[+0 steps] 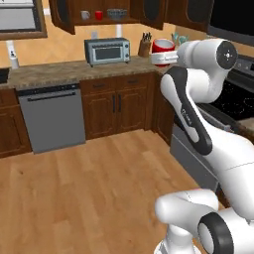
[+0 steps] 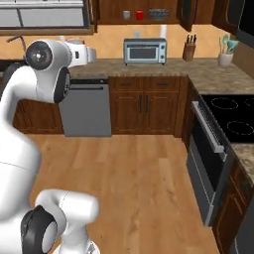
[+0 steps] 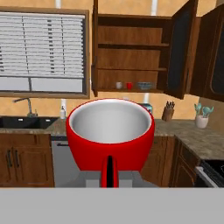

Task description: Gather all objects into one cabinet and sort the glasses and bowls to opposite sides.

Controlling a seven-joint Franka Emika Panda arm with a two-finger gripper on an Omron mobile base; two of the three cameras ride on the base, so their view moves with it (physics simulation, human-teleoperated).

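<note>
My gripper is shut on a bright red cup, which fills the middle of the hand view with its white inside facing up. From the left base view the same red cup rides on the hand in front of the counter corner. Ahead and higher, the dark wooden cabinet stands with its doors open. On its lowest shelf sit a pale mug, a second red cup and a wide dark grey bowl, left to right. The base views show the mug, that cup and the bowl too.
A grey toaster oven and a knife block stand on the counter below the cabinet. A dishwasher is at the left, a stove and oven at the right, and a sink lies under the window. Open wood floor lies in front.
</note>
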